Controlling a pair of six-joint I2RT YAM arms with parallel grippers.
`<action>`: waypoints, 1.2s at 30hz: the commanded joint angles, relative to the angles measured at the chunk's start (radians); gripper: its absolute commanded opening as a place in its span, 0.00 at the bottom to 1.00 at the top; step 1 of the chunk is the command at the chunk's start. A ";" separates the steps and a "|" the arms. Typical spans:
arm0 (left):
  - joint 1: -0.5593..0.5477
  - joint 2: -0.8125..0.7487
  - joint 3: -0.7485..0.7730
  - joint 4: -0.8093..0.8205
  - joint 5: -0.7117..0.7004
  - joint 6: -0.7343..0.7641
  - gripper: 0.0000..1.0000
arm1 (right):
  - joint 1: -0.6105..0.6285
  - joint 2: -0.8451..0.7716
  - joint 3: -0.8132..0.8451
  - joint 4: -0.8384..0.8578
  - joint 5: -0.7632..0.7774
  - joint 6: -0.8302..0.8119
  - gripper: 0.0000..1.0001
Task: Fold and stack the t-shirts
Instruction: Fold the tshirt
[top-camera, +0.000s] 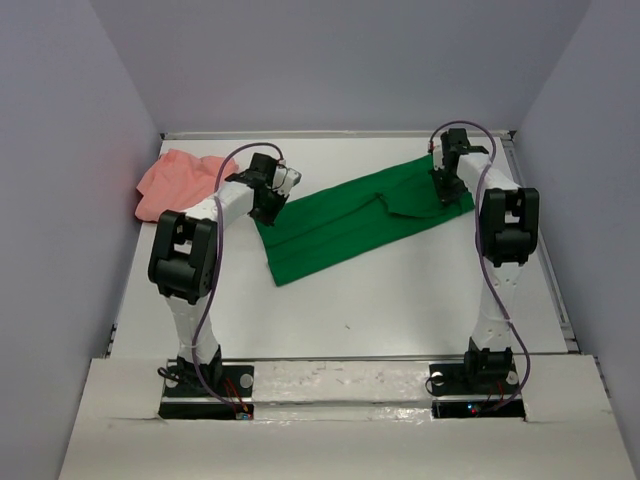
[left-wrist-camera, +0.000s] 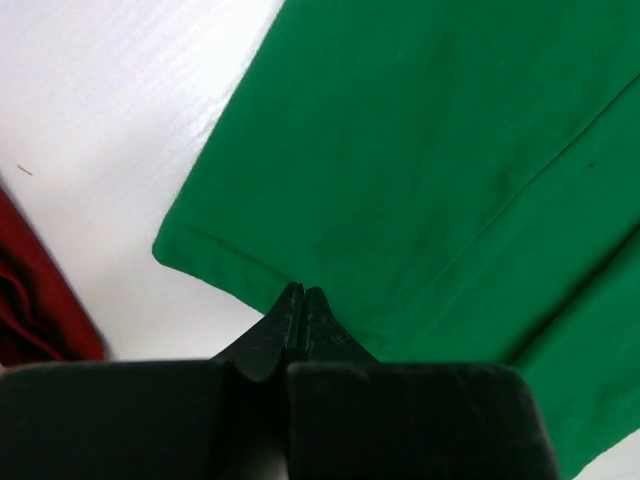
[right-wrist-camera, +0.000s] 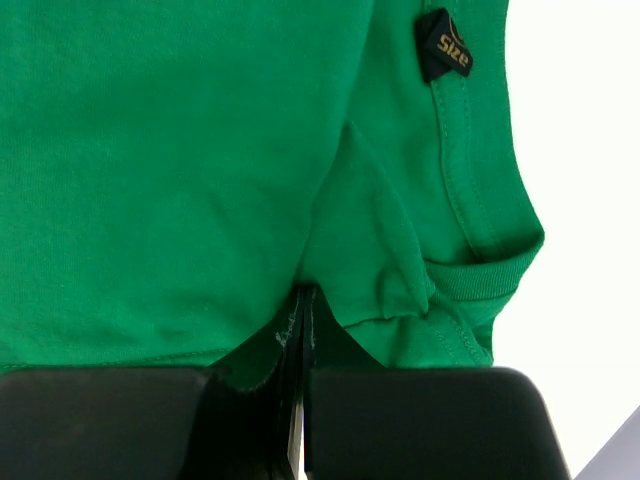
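Green t-shirt lies diagonally; collar far right, hem near left.

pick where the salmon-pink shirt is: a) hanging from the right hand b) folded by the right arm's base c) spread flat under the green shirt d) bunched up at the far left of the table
d: the salmon-pink shirt lies bunched at the far left of the table, to the left of the green shirt.

Lab test booth: plain grey walls enclose a white table.
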 joint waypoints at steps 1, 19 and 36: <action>-0.006 0.013 -0.021 -0.029 -0.023 -0.005 0.00 | -0.005 0.025 0.067 -0.055 -0.024 0.016 0.00; -0.067 0.106 -0.068 -0.110 -0.023 -0.010 0.00 | -0.005 0.177 0.243 -0.127 -0.050 -0.010 0.00; -0.274 -0.013 -0.286 -0.264 0.193 0.113 0.00 | 0.015 0.409 0.701 -0.138 -0.214 -0.109 0.00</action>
